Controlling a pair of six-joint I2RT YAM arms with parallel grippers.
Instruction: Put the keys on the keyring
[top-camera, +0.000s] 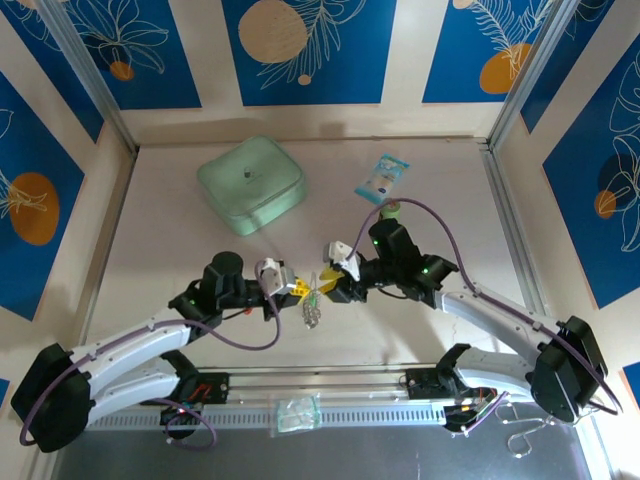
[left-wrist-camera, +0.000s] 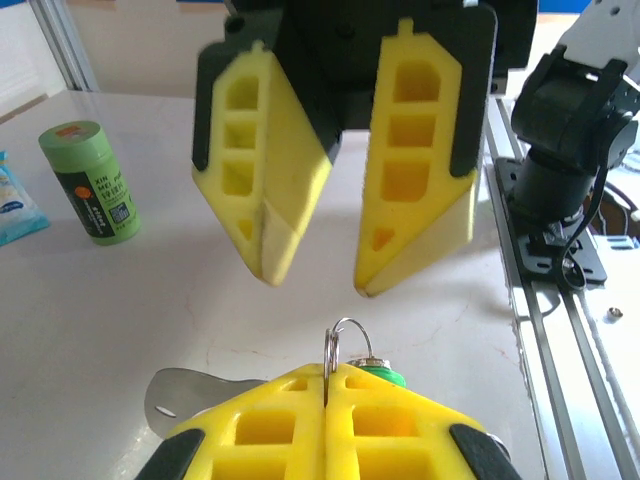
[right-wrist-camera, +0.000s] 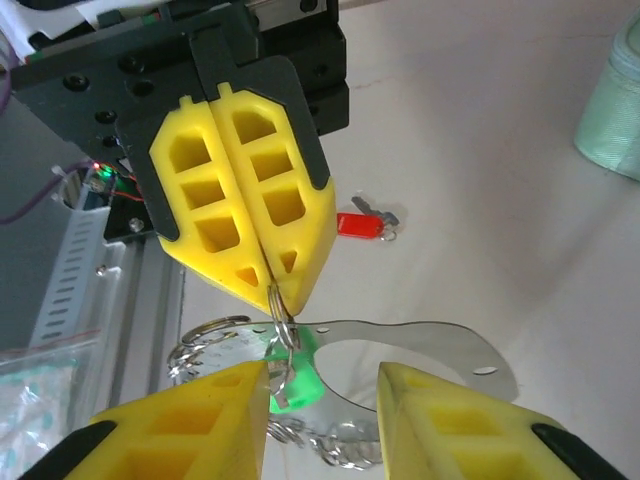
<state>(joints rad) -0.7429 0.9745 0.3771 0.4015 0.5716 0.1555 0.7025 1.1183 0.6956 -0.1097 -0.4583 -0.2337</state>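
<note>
Top external view: the left gripper (top-camera: 299, 290) and right gripper (top-camera: 330, 284) meet tip to tip close over the keyring (top-camera: 313, 312). Left wrist view: the left fingers (left-wrist-camera: 270, 430) are pressed together, clamped on the wire loop (left-wrist-camera: 345, 335) of one green key (left-wrist-camera: 381, 376). The right fingers (left-wrist-camera: 270, 200) stand apart opposite them, holding nothing. Right wrist view: the green key hangs over the keyring, and one red key (right-wrist-camera: 358, 225) lies on the table (right-wrist-camera: 480, 200) just beyond the keyring. That makes two keys and one keyring.
</note>
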